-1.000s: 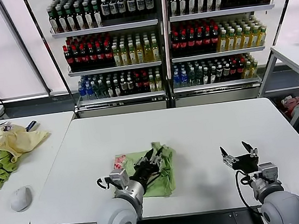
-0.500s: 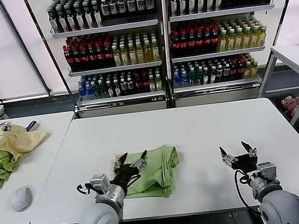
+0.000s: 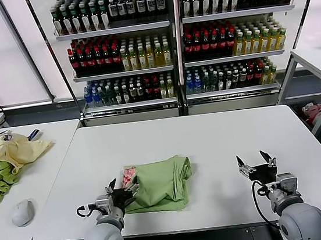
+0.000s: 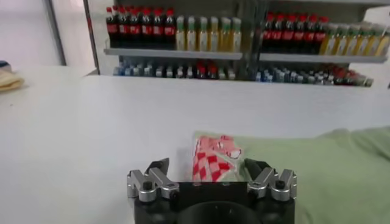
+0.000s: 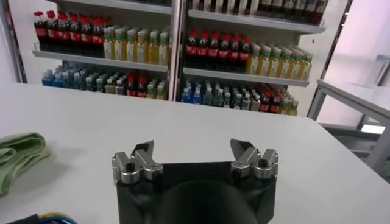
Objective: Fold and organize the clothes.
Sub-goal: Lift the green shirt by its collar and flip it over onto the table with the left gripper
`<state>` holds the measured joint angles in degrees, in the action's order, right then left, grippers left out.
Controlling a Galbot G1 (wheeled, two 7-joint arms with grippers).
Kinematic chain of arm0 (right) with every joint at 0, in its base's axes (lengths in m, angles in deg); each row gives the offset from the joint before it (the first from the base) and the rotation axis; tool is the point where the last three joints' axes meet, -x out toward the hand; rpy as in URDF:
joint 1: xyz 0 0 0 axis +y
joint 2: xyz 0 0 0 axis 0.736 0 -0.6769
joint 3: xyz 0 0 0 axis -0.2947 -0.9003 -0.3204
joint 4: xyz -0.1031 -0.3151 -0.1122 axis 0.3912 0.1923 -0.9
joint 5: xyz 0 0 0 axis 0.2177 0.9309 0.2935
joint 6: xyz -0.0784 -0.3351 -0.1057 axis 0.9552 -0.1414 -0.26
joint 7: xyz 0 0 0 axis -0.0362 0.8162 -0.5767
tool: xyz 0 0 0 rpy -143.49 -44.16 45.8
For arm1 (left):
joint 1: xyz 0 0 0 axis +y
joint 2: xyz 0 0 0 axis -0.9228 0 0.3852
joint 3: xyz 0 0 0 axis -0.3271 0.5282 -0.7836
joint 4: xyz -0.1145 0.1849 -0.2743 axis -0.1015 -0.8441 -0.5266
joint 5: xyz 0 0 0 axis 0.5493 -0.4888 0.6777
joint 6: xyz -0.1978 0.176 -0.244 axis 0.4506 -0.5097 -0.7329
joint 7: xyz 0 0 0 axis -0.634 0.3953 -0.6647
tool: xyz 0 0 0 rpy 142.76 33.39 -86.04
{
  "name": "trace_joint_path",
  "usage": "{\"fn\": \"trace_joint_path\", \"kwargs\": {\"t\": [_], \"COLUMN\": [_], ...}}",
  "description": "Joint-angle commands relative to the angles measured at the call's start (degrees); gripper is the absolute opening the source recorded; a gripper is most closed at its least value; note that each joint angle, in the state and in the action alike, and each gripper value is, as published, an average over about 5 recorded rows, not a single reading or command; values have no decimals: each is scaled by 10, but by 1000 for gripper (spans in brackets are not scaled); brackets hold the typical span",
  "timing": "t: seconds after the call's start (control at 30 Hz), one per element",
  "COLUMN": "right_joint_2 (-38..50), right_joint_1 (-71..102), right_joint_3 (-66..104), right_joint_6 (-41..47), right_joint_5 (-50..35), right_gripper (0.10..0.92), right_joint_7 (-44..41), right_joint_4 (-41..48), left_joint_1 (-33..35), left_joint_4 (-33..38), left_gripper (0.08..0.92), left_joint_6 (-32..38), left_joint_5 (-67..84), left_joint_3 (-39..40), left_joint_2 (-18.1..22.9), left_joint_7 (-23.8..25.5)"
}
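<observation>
Shirt (image 3: 159,183) lies folded in a compact bundle on the white table (image 3: 222,142), near its front edge, left of centre. Red-and-white patch (image 4: 212,163) pokes out at the bundle's left end.

Left end effector (image 3: 121,191) now sits low at the left edge of the shirt, just beside the patch, fingers spread wide, holding nothing. A second ago it was on top of the cloth, partly closed; since then it has let go and backed off toward the robot. Cloth settled flatter after release.

Right end effector (image 3: 256,162) waits well to the right of the shirt, fully open, empty, unmoved.

Judgement: the fold looks complete; what may remain is tidying or placing the bundle.
</observation>
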<state>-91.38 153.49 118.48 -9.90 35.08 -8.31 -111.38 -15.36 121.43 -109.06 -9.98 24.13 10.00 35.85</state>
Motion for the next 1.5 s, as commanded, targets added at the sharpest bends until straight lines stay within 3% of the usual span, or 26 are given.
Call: {"fn": "trace_joint_path", "kwargs": {"t": [0.03,0.33,0.63,0.87,1.1,1.27,1.4,1.5], "right_joint_2": [-2,-3,-3,3,3,4,2,-3], "right_joint_1": [-1,0,4,3,-1,-1,-2,-3], "right_joint_3": [1,6,11,10,11,11,10,8], "right_joint_6": [1,1,2,0,-5,-8,-9,-8], "right_joint_5": [0,0,-1,-3,-6,-10,-11,-10], "right_gripper": [823,823,823,823,823,823,823,823], "right_joint_7": [0,1,1,0,-2,-3,-3,-3], "right_joint_4": [-1,-3,-10,-14,-11,-15,-21,-25], "left_joint_1": [10,13,13,11,8,-2,-8,-9], "left_joint_4": [-19,-11,14,65,104,130,175,206], "left_gripper": [814,585,325,140,123,123,123,123], "left_joint_6": [-13,-18,-20,-29,-49,-69,-70,-70], "left_joint_5": [-26,45,135,201,228,250,253,228], "left_joint_3": [5,-4,-51,-149,-259,-319,-293,-231], "left_joint_2": [1,-3,-7,-66,-157,-199,-190,-146], "left_joint_7": [-7,28,31,30,36,34,20,7]}}
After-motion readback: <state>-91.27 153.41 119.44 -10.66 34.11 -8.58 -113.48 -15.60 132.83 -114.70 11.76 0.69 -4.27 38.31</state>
